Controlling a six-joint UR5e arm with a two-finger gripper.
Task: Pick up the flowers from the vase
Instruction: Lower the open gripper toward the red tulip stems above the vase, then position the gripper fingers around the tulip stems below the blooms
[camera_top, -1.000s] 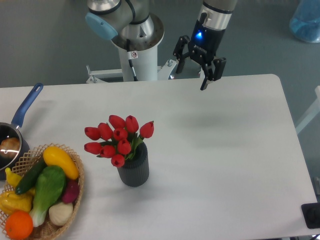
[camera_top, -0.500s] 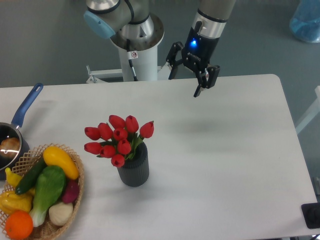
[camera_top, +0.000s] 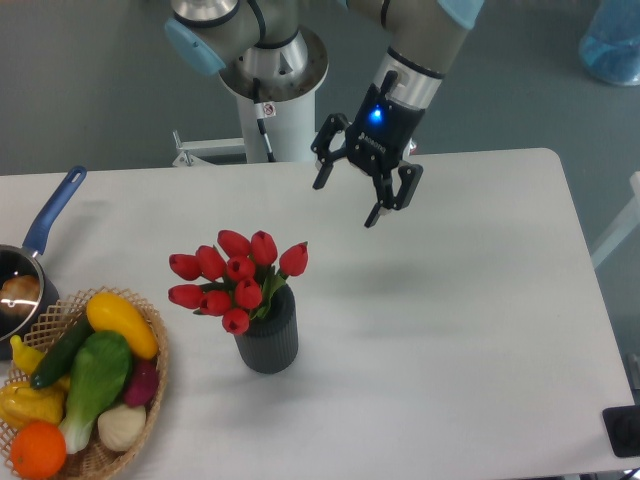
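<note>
Gripper (camera_top: 348, 197): black, two-finger, blue light lit on its body; fingers spread wide, holding nothing; hangs above the counter (camera_top: 470, 300), up and to the right of the flowers, apart from them.

Wicker basket (camera_top: 150, 385): near left corner, filled with coloured fruit and vegetables.

Vase (camera_top: 268, 334): short, dark grey, ribbed; upright on the counter, just right of the basket.

Flowers (camera_top: 235, 280): red tulip buds, green leaves; standing in the vase mouth, spreading wider than it toward the left.

Saucepan (camera_top: 30, 270): blue handle, at the left edge behind the basket.

Robot base (camera_top: 272, 95): white column beyond the far counter edge.
</note>
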